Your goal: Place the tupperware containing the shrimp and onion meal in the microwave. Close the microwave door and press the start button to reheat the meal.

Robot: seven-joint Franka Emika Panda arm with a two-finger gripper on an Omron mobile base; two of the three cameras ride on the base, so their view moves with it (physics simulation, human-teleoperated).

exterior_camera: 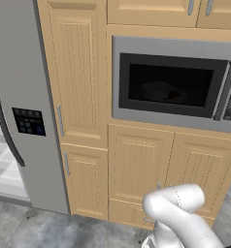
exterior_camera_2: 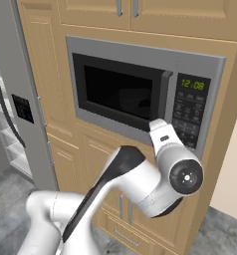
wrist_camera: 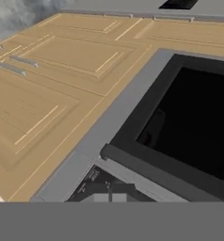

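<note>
The microwave [exterior_camera: 175,46] is set into the wooden cabinet wall, and the microwave door [exterior_camera: 171,87] is shut against it. Through the dark window a faint grey tub shape, the tupperware [exterior_camera: 158,91], stands inside. The shrimp and onion meal cannot be made out behind the glass. In the right base view my hand [exterior_camera_2: 163,132] reaches up to the microwave's lower frame, just left of the keypad [exterior_camera_2: 190,112] with its green clock. My gripper [wrist_camera: 109,196] is shut on nothing, its tips close over the keypad [wrist_camera: 92,181] beside the door's bar handle [wrist_camera: 165,172].
A tall grey fridge [exterior_camera: 20,97] stands to the left with its door swung open and clear shelves [exterior_camera: 1,160] showing. Wooden cabinet doors [exterior_camera: 137,164] lie below the microwave, and my own elbow [exterior_camera: 178,201] rises in front of them.
</note>
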